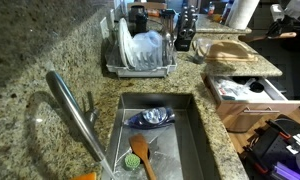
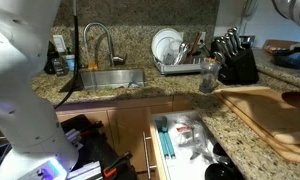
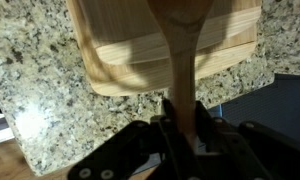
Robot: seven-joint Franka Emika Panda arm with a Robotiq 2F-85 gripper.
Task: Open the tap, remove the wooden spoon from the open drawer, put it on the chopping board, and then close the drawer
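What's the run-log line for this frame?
pincer: shut on wooden spoon | wooden spoon: held above chopping board, not yet released | drawer: open

The speckled beige-brown granite counter (image 3: 35,95) looked polished and faintly glossy. The rectangular light tan wooden chopping board (image 3: 115,55) showed smooth matt grain, as did the slim pale wooden spoon (image 3: 180,75). The long brushed-steel tap (image 1: 72,112) had a dull satin sheen; the rectangular stainless-steel sink (image 1: 195,135) was smooth and reflective. The shallow drawer (image 1: 252,112) had light, matt wood sides.
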